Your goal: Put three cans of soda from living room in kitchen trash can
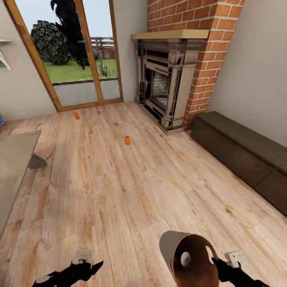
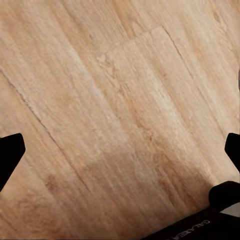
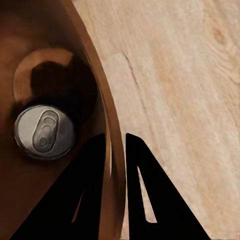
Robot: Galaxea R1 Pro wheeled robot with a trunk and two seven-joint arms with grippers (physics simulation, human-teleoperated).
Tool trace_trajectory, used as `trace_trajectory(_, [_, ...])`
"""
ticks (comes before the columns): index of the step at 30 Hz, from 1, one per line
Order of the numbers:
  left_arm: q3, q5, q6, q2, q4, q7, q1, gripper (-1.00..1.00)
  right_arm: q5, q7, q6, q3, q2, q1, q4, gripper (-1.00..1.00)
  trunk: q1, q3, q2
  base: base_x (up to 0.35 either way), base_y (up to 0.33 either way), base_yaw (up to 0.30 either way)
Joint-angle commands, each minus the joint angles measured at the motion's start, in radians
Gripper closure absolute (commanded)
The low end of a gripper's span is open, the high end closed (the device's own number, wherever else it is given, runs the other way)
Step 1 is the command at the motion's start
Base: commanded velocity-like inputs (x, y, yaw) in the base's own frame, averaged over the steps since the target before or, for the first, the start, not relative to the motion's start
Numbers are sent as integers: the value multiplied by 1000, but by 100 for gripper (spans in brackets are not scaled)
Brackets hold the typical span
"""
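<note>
Two orange cans of soda stand upright on the living room's plank floor, one point(image 1: 127, 140) mid-room and one point(image 1: 76, 115) farther off by the glass doors. At the near right, my right gripper point(image 1: 217, 262) holds the tash can point(image 1: 175, 243) tilted above the floor. In the right wrist view the gripper point(image 3: 116, 142) is shut on the tash can's rim wall point(image 3: 111, 150), one finger inside and one outside. Another can with a silvery top point(image 3: 45, 131) rests on the brown bottom, also seen from the head point(image 1: 185, 259). My left gripper point(image 1: 95, 266) hangs open over bare floor, its fingertips point(image 2: 10, 155) wide apart.
A brick fireplace point(image 1: 167, 79) stands at the far right and a long dark bench point(image 1: 243, 151) runs along the right wall. A grey table point(image 1: 16, 159) juts in from the left. Wood-framed glass doors point(image 1: 75, 56) close the far side. Open floor lies between me and the cans.
</note>
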Motion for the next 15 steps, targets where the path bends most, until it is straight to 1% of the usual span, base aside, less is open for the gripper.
trace_trajectory(1, [0,1,6,0,0,0,0,-100,-131,22,4,114,1,-1,-177,100,-4,3,7,0,0,0])
trace_trajectory(2, [0,1,8,0,0,0,-1,-100,-130,22,14,118,2,-1,-197,100,-8,7,14,0,0,0])
trace_trajectory(4, [0,1,9,0,-1,0,-1,-100,-129,22,20,120,3,-1,-209,100,-16,13,28,0,0,0])
trace_trajectory(15, [0,2,10,0,-1,1,-1,-100,-128,22,25,124,3,-2,-223,100,-58,47,105,0,0,0])
